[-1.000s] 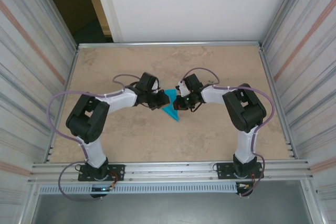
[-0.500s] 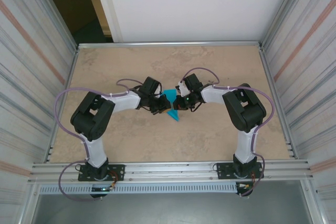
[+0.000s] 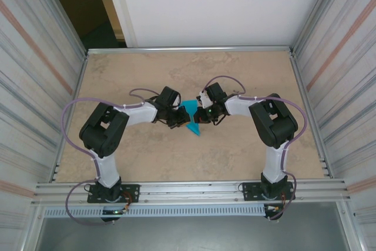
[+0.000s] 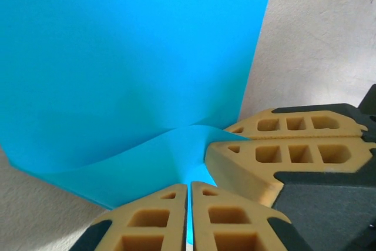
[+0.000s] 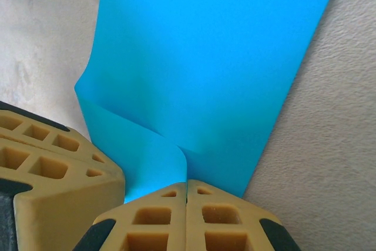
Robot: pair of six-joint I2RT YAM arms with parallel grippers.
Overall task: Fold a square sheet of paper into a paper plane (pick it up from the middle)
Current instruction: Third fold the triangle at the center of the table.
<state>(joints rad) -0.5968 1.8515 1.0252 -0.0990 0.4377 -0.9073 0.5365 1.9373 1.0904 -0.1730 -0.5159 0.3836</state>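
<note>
The left pincer point(image 3: 177, 119) and the right pincer point(image 3: 203, 115) meet tip to tip over the middle of the desk point(image 3: 241, 80). Both are pressed together on the turquoise paper point(image 3: 190, 111), pinching it at neighbouring spots. In the left wrist view a sliver of blue shows in the slit between the tan fingers point(image 4: 150, 218). The paper bends in a soft curl at the grip, and its sharp tip points toward the arm bases.
</note>
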